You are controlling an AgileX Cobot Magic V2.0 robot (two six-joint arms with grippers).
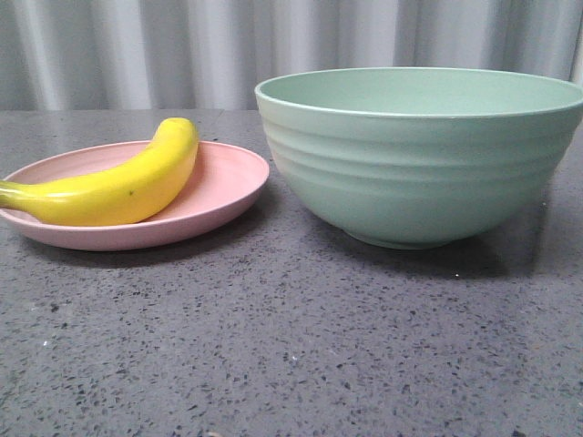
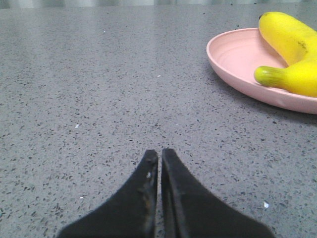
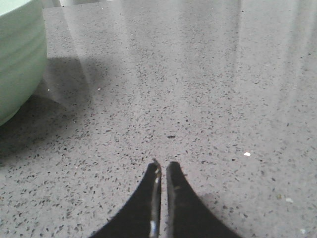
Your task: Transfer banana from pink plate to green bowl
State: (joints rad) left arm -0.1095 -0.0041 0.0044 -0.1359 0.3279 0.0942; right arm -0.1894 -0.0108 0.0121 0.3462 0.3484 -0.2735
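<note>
The yellow banana (image 1: 118,187) lies on the pink plate (image 1: 228,177) at the left of the front view. The green bowl (image 1: 419,155) stands to the plate's right, empty as far as I can see. In the left wrist view the banana (image 2: 292,54) lies on the plate (image 2: 237,54), its greenish stem end toward my left gripper (image 2: 160,153), which is shut, empty and well short of the plate. My right gripper (image 3: 163,166) is shut and empty over bare table, with the bowl (image 3: 20,54) off to one side. Neither gripper shows in the front view.
The table is a dark grey speckled stone surface (image 1: 291,346). A pale pleated curtain (image 1: 182,45) hangs behind it. The bowl casts a shadow on the table in the right wrist view (image 3: 64,79).
</note>
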